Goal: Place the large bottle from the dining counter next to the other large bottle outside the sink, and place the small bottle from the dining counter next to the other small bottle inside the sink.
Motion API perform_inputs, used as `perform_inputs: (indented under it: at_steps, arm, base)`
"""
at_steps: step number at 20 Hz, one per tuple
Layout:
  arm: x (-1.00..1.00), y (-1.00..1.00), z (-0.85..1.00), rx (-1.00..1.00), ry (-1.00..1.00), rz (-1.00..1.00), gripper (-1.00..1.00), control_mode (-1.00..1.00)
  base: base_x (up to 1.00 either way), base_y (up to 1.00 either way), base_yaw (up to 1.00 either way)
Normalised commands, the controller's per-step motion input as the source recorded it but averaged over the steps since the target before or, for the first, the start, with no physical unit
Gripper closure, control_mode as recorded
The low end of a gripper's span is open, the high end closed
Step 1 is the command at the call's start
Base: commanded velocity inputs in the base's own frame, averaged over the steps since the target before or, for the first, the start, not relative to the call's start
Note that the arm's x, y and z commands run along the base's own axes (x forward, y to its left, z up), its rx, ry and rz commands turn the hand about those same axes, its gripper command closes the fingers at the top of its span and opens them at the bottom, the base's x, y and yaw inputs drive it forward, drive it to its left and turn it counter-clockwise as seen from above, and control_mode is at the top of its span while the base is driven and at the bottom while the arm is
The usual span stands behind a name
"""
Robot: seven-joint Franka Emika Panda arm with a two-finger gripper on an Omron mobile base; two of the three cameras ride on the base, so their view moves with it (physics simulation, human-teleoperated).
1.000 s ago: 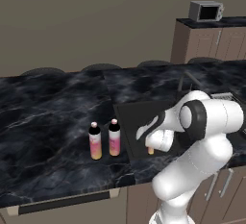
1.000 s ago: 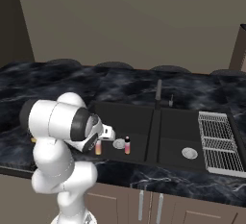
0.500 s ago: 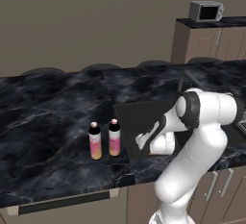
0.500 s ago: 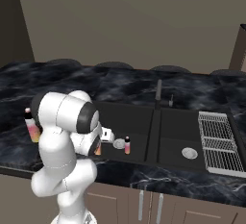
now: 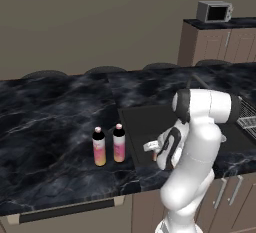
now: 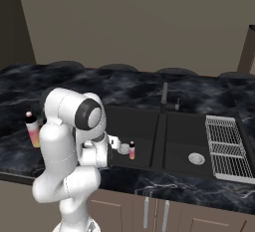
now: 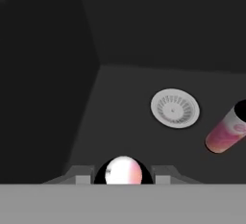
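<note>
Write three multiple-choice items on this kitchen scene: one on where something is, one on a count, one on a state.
1. Where does the free small bottle stand?
A. on the drain rack
B. in the sink basin beside the drain
C. on the microwave

2. How many large bottles stand on the counter left of the sink?
A. one
B. two
C. four

3. What is the end effector doing?
A. closed on a small bottle
B. open, holding nothing
C. gripping the faucet

Answers: 1 B, the hand view shows it next to the round drain in the sink. 2 B, two large bottles side by side. 3 A, the end effector clamps a white-capped bottle.
</note>
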Motion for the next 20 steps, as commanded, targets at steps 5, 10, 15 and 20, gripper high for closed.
perform_inputs:
  at_steps: [5, 10, 15, 20]
  arm:
    - [0.09, 0.00, 0.00, 0.00, 0.00, -0.02, 1.00, -1.00]
    - [0.14, 0.06, -0.02, 0.00, 0.00, -0.03, 1.00, -1.00]
    - [0.09, 0.16, -0.09, 0.00, 0.00, -0.04, 1.00, -1.00]
    - [0.04, 0.17, -0.12, 0.00, 0.00, -0.03, -1.00, -1.00]
  base:
    - [0.00, 0.00, 0.00]
    - [0.00, 0.00, 0.00]
    - [0.00, 0.00, 0.00]
    - [0.00, 0.00, 0.00]
